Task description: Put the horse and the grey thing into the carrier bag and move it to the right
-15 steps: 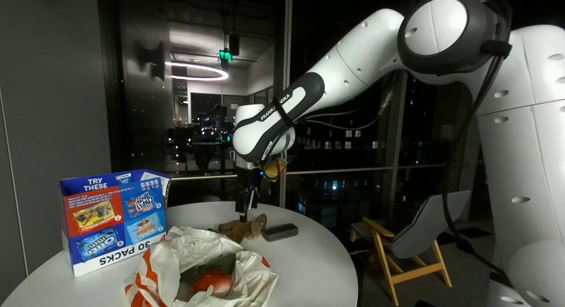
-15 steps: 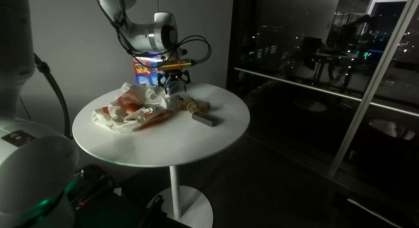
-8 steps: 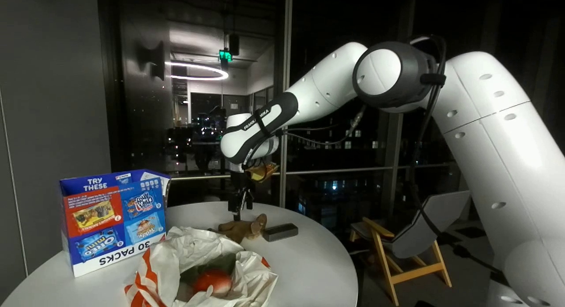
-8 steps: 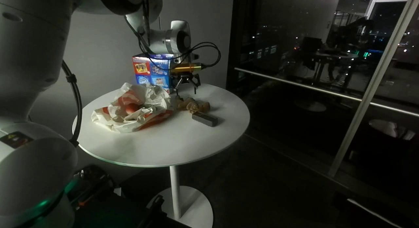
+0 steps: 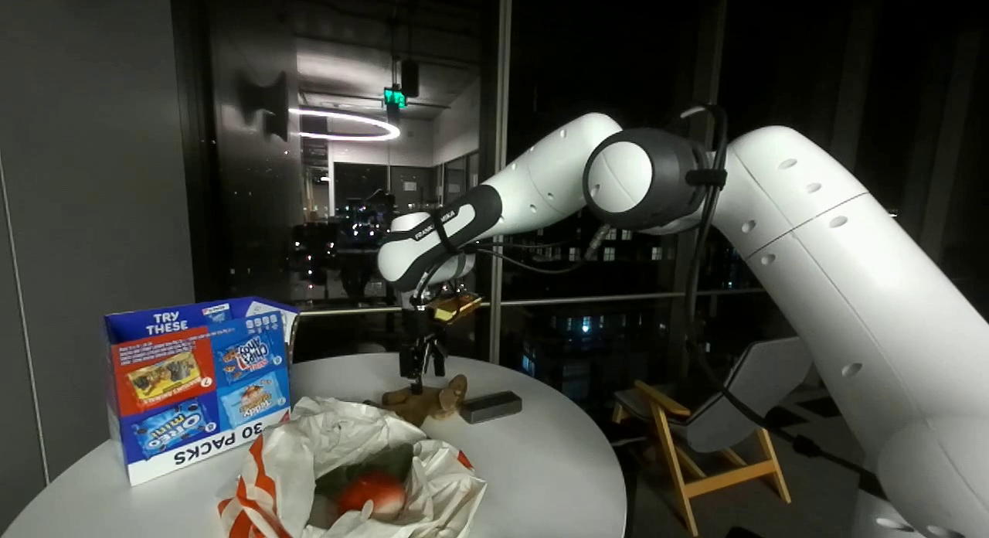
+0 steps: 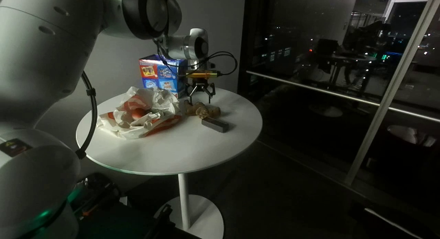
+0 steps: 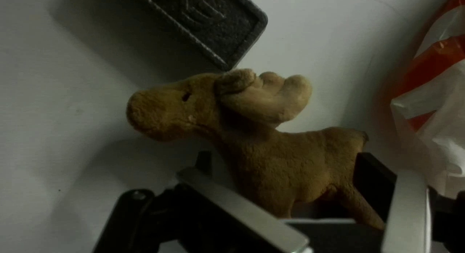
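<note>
Gripper [image 6: 200,101] hung over the toy moose [image 7: 290,162], taken as the "horse": jaws spread wide astride its body, chest to rump, gripping nothing, presumably for a balanced lift. Moose lay on its side on the table [image 6: 172,149], dark grey bar [image 6: 214,125] just beside its head. Striped carrier bag [image 5: 344,426] near, mouth gaping upward, likely to receive both.

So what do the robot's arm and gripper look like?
The arm is white and rounded with a black elbow cover, black cables, and dark lettering partly under a black strap. The gripper is black with silvery strips on its fingers; a golden block sits above.
</note>
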`<state>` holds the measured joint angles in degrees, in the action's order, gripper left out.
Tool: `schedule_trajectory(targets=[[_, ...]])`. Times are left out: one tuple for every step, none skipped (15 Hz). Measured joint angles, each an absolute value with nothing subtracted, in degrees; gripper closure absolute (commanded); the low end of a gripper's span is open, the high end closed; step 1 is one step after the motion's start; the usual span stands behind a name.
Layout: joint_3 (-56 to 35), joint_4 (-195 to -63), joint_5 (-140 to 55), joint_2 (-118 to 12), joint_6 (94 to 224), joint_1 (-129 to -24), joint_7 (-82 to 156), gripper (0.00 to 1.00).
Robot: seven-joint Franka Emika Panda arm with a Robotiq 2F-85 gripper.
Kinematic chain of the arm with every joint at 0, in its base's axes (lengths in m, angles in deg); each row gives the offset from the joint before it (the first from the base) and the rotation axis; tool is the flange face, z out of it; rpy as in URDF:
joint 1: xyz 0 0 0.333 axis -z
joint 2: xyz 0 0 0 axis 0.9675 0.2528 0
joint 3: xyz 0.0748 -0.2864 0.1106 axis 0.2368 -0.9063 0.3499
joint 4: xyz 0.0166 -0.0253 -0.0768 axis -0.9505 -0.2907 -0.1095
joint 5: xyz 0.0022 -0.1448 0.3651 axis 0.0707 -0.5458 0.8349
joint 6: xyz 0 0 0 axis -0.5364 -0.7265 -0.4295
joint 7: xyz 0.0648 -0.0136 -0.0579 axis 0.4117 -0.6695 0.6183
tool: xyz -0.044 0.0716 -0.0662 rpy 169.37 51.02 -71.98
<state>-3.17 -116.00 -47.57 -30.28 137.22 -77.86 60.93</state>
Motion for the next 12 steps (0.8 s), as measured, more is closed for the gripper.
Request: schedule_trajectory(targets=[[-3.1, -114.7, -47.5, -29.1, 136.1, -77.9, 60.9, 0.00], [-2.9, -113.6, -47.5, -28.0, 135.7, -77.9, 61.1, 0.00], [-2.8, -112.7, -47.5, -26.9, 135.6, -77.9, 61.4, 0.00], [-2.7, -111.8, -47.5, -25.9, 135.8, -77.9, 62.0, 0.00], [-2.6, -111.0, -47.6, -25.0, 136.1, -77.9, 62.4, 0.00], [-2.6, -110.1, -47.6, -24.1, 136.2, -77.9, 62.9, 0.25], [-2.6, -109.3, -47.6, -23.4, 136.1, -77.9, 63.2, 0.26], [-2.6, -108.7, -47.6, -22.8, 135.9, -77.9, 63.3, 0.34], [-2.6, -108.2, -47.6, -22.4, 135.7, -77.9, 63.3, 0.42], [-2.5, -107.7, -47.6, -22.1, 135.6, -77.9, 63.3, 0.51], [-2.5, -107.4, -47.6, -22.1, 135.4, -78.0, 63.3, 0.58], [-2.5, -107.1, -47.6, -22.1, 135.1, -78.0, 63.3, 0.64]])
